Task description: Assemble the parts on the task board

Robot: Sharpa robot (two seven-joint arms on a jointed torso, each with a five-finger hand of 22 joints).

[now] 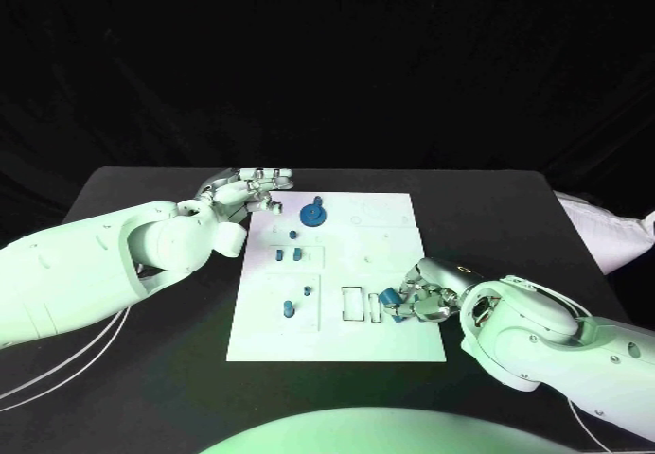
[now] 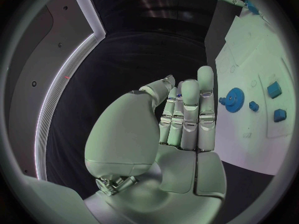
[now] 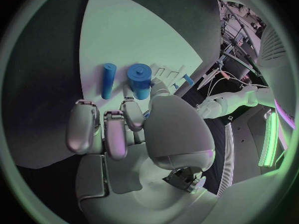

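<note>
Two white arms are seen reaching onto the black table [image 1: 164, 378], one from the left edge of the frame and one from the lower right, with the task board [image 1: 342, 336] lying between them at the centre. The left hand [image 1: 249, 192] is held at the board's upper left corner, fingers straight and close together in its wrist view, with nothing gripped. The right hand [image 1: 426, 295] is lowered onto the board's right side, just below mid-frame, and its fingers are curled around a small blue part [image 1: 393, 299]; whether the part is fully gripped or only being pressed cannot be told for certain, though it appears held. A blue gear [image 1: 314, 217] is seated near the top of the board, right of the left hand. Smaller blue pieces [image 1: 284, 253] are scattered down the board's left half. A blue peg [image 3: 108, 80] and a blue capped cylinder [image 3: 140, 80] are shown beyond the right hand's fingers. The step in hand is judged to be the seating of the held part; careful alignment over its recess would next be called for.
</note>
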